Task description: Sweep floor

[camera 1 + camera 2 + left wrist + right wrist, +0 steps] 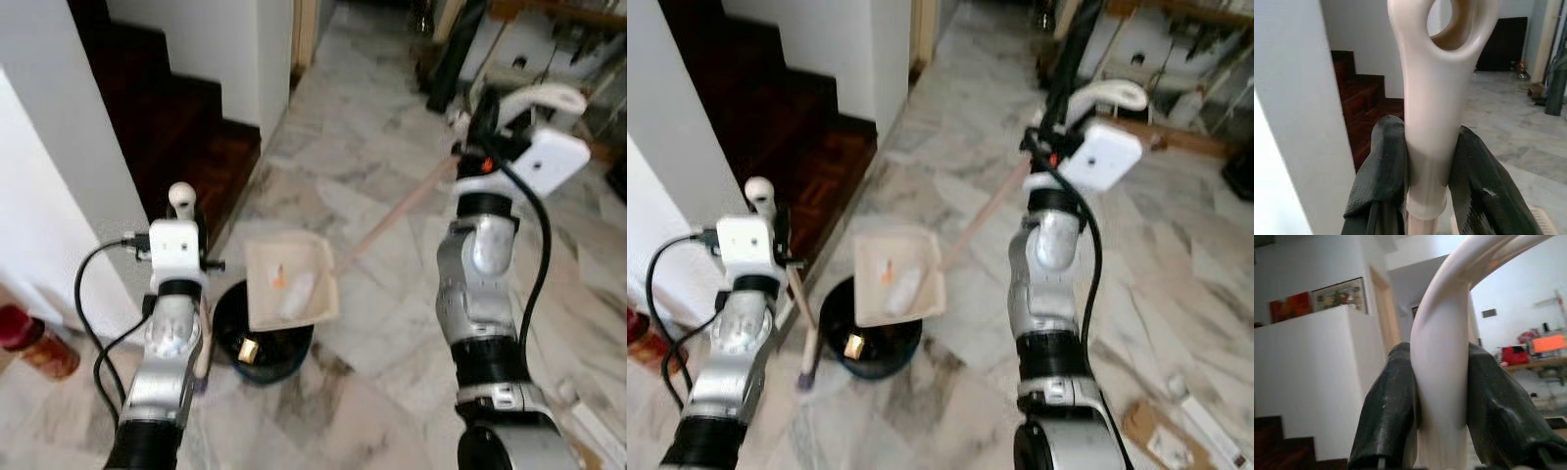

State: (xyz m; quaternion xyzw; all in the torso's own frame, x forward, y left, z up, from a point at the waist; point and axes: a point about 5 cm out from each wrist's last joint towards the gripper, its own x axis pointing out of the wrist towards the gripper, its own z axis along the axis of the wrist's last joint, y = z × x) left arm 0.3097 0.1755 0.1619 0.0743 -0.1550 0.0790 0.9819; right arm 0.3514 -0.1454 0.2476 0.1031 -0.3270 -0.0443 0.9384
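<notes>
Low in the centre of the head views, a cream plastic dustpan (291,281) hung tilted over a dark round bin (261,345) on the grey-veined marble floor (392,323). Scraps still lay in the pan: a pale crumpled piece and a small orange bit. The dustpan's long pinkish-cream handle (397,217) ran up toward the upper right, where the right gripper (1440,396) was clamped on its curved cream grip. At the lower left, the left gripper (1431,166) was closed around the cream looped handle top of a broom (801,323), whose stick dropped beside the bin to a purplish head near the floor.

The step in hand looked like emptying the pan into the bin. To do it well, the pan's open lip probably wanted to sit squarely over the bin mouth before tipping further, as it seemed to overhang the far rim. A slow, steady tilt would likely slide the light scraps in without scattering them, while the broom was kept upright and clear.
</notes>
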